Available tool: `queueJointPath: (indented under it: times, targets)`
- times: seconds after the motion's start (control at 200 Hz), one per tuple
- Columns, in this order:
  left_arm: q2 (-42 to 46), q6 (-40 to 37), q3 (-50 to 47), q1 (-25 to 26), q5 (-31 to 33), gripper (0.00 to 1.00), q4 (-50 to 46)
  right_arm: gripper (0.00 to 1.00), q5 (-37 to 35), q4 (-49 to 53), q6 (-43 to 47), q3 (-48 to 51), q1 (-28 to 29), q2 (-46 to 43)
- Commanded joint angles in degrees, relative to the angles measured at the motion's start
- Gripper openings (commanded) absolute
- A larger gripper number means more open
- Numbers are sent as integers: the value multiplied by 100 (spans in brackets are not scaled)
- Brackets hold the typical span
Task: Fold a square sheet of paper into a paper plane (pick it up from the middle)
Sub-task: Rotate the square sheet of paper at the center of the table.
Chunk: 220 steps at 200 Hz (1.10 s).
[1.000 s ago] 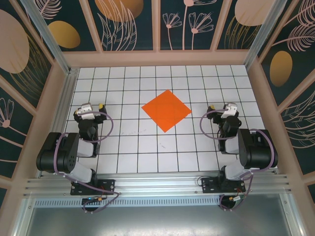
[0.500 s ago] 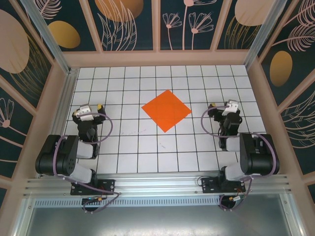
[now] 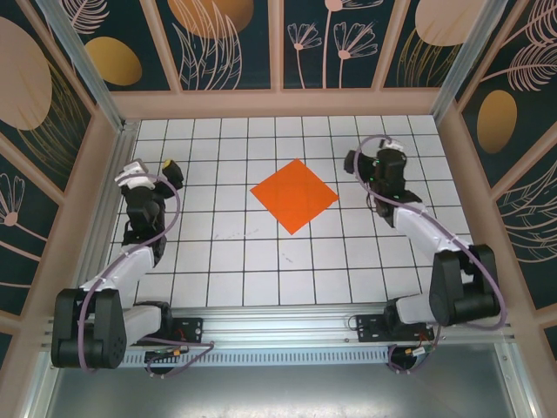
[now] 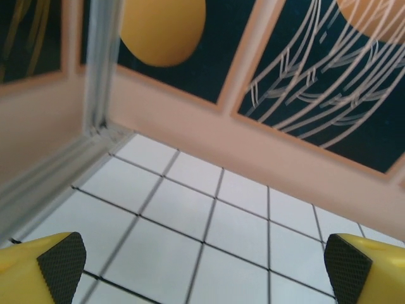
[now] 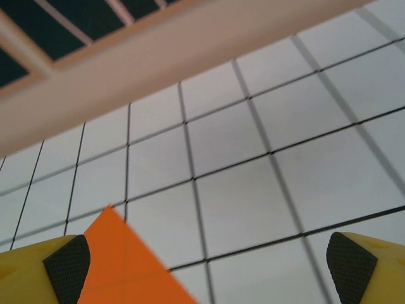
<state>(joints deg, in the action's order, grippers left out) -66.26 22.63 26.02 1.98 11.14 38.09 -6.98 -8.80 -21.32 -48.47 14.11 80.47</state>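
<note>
Jaws stand wide apart over gridded table [image 4: 234, 235] near patterned wall [image 4: 304, 95]

Right wrist view: thin bright orange square sheet of paper [image 5: 130, 266] is cut off by the bottom edge, one corner showing, its left side hidden behind a right gripper [image 5: 205, 269] pad. Yellow black-padded fingers [image 5: 63, 269] cropped at the bottom corners. Pink wall rail [image 5: 158, 57] blurred. Left wrist view: left gripper [image 4: 202, 263] fingers likewise cropped; white gridded tabletop [image 4: 234, 234] cut off below.
</note>
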Motion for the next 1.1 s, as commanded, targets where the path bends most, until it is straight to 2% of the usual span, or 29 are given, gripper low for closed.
queueJointPath:
  times: [0.0,0.13,0.24,0.4,0.52,0.58,0.711,0.811,1.096]
  targets:
    - [-17,783,258,-22,-947,98,-1445,99,4,1424,-668,-703,816,774]
    - [-15,874,263,-22,-1307,99,-1497,96,2,1832,-936,-1517,1663,1640]
    - [-75,892,296,-22,-1334,99,-1541,89,60,2109,-1027,-2260,2059,2387]
    - [-206,901,339,-22,-1382,98,-1514,68,775,2096,-977,-3326,2382,3465]
    - [-310,912,375,-22,-1417,99,-1517,49,1072,2408,-981,-4272,2493,4232]
    - [-351,910,394,-23,-1446,98,-1515,43,1149,2535,-970,-4670,2558,4552]
    - [-438,907,452,-22,-1451,99,-1497,37,1241,2795,-922,-5396,2686,5111]
    - [-526,883,524,-23,-1465,99,-1514,37,1178,3083,-900,-5787,2759,5423]
    - [-699,840,632,-22,-1465,99,-1558,38,1488,3504,-652,-5484,2984,5437]
